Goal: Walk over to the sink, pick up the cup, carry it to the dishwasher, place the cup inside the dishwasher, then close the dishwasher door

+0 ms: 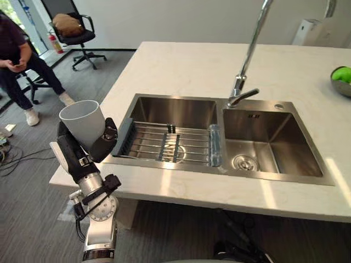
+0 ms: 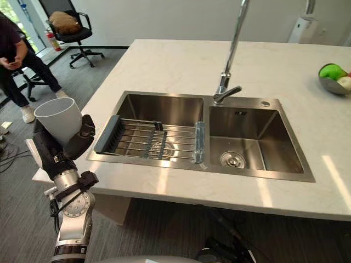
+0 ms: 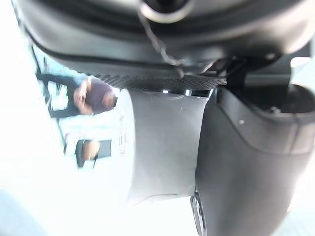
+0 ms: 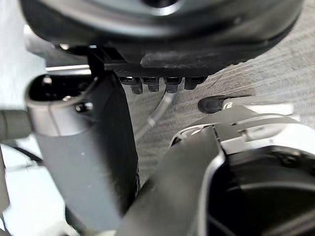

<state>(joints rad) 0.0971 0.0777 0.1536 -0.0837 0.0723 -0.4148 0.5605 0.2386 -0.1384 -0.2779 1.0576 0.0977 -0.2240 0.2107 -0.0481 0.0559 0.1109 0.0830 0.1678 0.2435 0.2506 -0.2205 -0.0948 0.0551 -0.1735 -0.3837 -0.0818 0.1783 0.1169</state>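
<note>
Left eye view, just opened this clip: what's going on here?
The left robot hand is curled round a light grey plastic cup and holds it upright in the air beside the left edge of the pale stone counter. The cup is out of the stainless steel double sink, whose left basin holds a wire rack. Placing the cup is not yet done. The right robot hand hangs over grey carpet with nothing in it.

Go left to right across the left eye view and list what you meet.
In order: seated person in dark clothes → white plastic cup, held by the left robot hand → wire dish rack → tall chrome tap → metal bowl of green fruit.
</note>
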